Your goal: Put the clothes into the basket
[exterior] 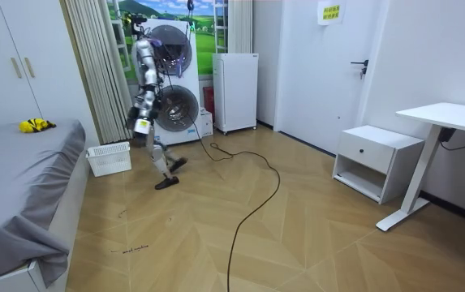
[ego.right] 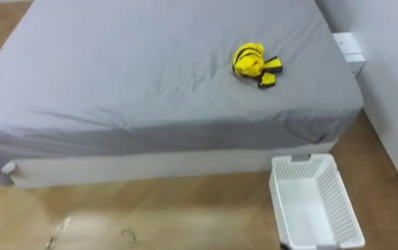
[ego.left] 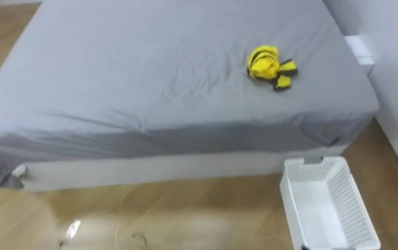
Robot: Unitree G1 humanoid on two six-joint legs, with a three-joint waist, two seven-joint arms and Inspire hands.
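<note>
clothes: a crumpled yellow and black bundle point(ego.left: 269, 66) is lying on the grey bed point(ego.left: 115, 76), toward the robot's right and well in from the near edge.
basket: a white slatted basket point(ego.left: 327, 201) is standing on the wood floor just beside the bed's near right corner, with nothing lying in it.
robot: in the room view it is standing on the floor beside the basket, facing the bed, with stacked washing machines point(exterior: 171, 81) rising behind it.
left hand: the left hand point(exterior: 140, 127) is hanging low at the robot's side, well apart from the clothes; it is showing too small there, so i cannot tell whether it is spread or closed.
handling: the bundle is looking soft, light and limp, so it is likely going to sag and trail once lifted; nothing about it is looking fragile or slippery.
where to take hold: pinching down into the thick yellow middle is looking safest, since grabbing a black edge is risking the rest unrolling and dragging on the sheet.
count: one bundle of clothes, one basket, one bed, two washing machine drums, one small white box point(ego.left: 359, 51) sitting between bed and wall.
</note>
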